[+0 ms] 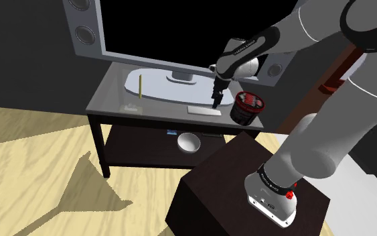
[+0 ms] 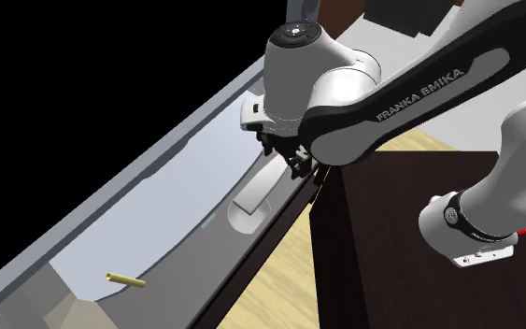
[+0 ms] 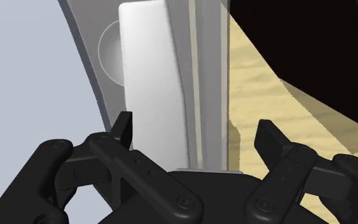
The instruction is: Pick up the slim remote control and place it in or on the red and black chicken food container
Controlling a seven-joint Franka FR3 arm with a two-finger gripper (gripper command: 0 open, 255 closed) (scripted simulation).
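Grey surface (image 1: 113, 94) w/ TV (image 1: 160, 33) on it, wood floor (image 1: 39, 161), dark walls. White slim remote (image 1: 203, 110) lies flat nr front edge, near red/black container (image 1: 248, 106). Hand (image 1: 215, 102) points down over remote, fingers wide apart, gripping nothing.

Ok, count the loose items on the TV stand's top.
3: a yellow pencil at the shoulder view's left, the white remote under the tool, the red-and-black container at the right end. The arm may hide others.
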